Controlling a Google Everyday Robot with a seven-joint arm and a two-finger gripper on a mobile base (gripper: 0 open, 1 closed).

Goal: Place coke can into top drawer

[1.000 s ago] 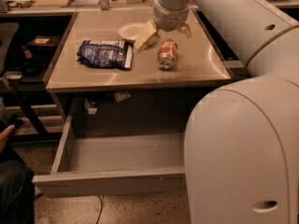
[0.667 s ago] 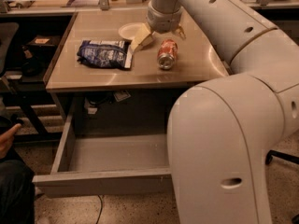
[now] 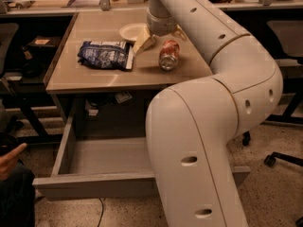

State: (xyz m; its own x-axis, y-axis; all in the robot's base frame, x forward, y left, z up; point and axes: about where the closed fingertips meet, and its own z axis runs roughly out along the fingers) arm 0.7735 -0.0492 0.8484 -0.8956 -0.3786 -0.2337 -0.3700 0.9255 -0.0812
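Observation:
The coke can (image 3: 168, 55) lies on its side on the table top (image 3: 90, 77), right of centre. My gripper (image 3: 161, 41) hangs just behind and above the can. Its fingers are spread, one pale finger (image 3: 143, 43) to the can's left by the bowl and the other (image 3: 180, 32) behind the can. It holds nothing. The top drawer (image 3: 94, 186) under the table is pulled out and open. Its inside shows nothing in it, and its right half is hidden behind my arm.
A blue crinkled chip bag (image 3: 106, 55) lies left of the can. A white bowl (image 3: 131, 31) sits behind the gripper. A person's hand (image 3: 9, 158) is at the lower left. An office chair (image 3: 287, 41) stands at the right. My bulky arm (image 3: 213, 126) fills the foreground.
My arm's near body has swung left and now covers more of the drawer's right side. The gripper has moved down and sideways near the can, which has not moved.

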